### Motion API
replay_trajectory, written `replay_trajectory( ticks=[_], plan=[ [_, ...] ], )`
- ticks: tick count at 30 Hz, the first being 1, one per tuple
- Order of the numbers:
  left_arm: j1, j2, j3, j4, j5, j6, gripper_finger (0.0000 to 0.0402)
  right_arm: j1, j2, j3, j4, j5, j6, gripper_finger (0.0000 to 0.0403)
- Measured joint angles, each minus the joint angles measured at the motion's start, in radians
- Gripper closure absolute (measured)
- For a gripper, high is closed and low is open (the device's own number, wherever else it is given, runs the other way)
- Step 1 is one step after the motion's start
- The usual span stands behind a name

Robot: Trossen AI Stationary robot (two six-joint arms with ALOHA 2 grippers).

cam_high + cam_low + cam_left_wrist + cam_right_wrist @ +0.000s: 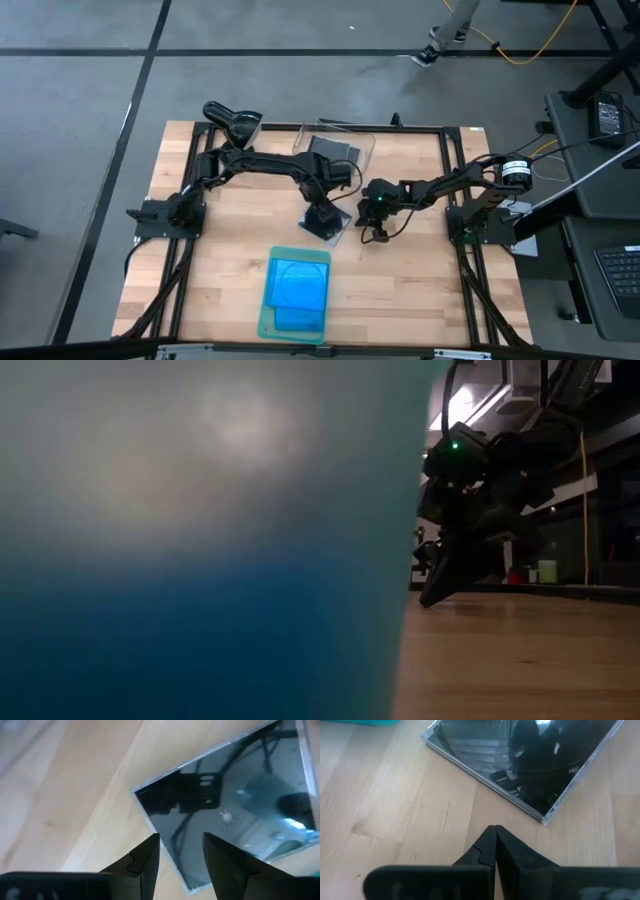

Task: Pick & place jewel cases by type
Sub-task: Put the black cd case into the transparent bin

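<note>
Blue cases [298, 285] are lying nearest; left gripper [181, 851] is above a grey case's [230, 805] edge, fingers parted; right gripper [495, 837] is clenched, empty.

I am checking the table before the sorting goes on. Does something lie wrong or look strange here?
Nothing looks damaged or spilled. One dark jewel case lies apart on the bare wood, askew to the table edges, under the left gripper, whose fingers stand open at its edge. The blue cases are stacked on the green tray, a dark one in the clear bin.

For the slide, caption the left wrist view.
Left tool, open, above the edge of a dark disc case on the wooden table.
</note>
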Motion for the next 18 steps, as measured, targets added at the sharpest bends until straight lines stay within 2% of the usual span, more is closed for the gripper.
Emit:
replay_trajectory(
  ticks=[3, 7, 14, 18],
  plan=[
    [0.033, -0.058, -0.113, 0.104, 0.057, -0.022, 0.0258, 0.011, 0.000, 0.000, 0.000, 0.010, 0.001, 0.0393],
    [0.073, -0.171, -0.260, 0.203, 0.081, -0.049, 0.0258, 0.031, -0.002, 0.000, 0.000, 0.040, 0.039, 0.0393],
    [0.125, -0.355, -0.544, 0.487, 0.239, -0.124, 0.0258, 0.059, 0.002, 0.000, 0.007, 0.113, 0.089, 0.0393],
    [0.139, -0.410, -0.661, 0.590, 0.254, -0.169, 0.0258, 0.073, 0.022, 0.001, 0.013, 0.124, 0.155, 0.0393]
  ],
)
